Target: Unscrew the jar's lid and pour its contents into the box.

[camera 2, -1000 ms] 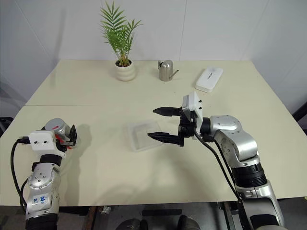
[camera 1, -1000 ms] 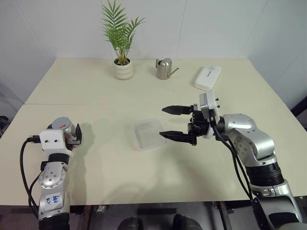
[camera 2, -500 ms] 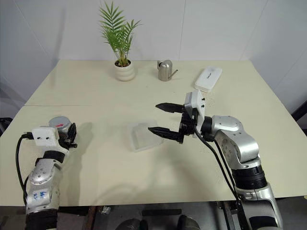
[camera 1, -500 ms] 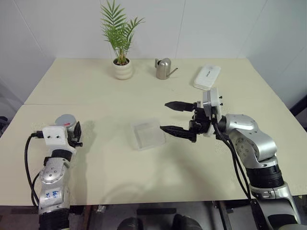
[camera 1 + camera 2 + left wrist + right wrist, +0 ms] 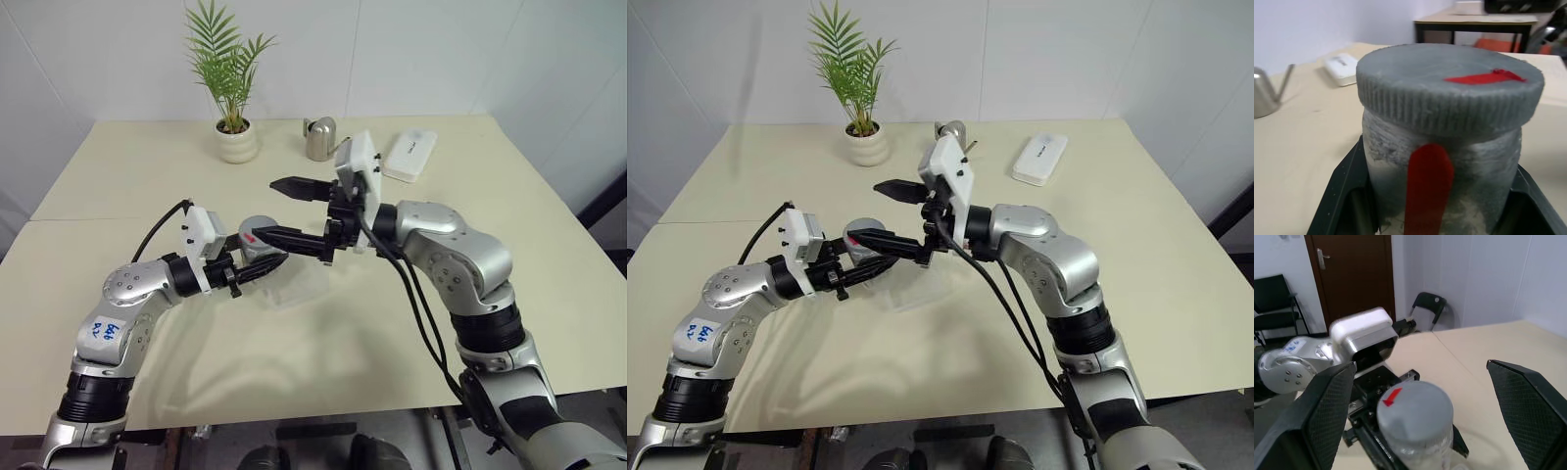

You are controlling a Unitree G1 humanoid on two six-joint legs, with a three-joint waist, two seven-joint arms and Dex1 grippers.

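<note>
The small silvery-white jar (image 5: 257, 241) with its ribbed grey lid (image 5: 1449, 85), pinched by the left gripper (image 5: 247, 268), hangs above the clear plastic box (image 5: 294, 284); the spread right gripper (image 5: 285, 210) still above the lid could close off-centre and twist the jar loose.

Both arms are built of rounded silver-grey segments with black joint bands. Each wrist carries a white, boxy camera housing, and black cables loop from it along the forearm. The left claw (image 5: 257, 270) and right claw (image 5: 281, 210) each have two black, tapering fingers. The left forearm bears blue handwritten markings.
</note>
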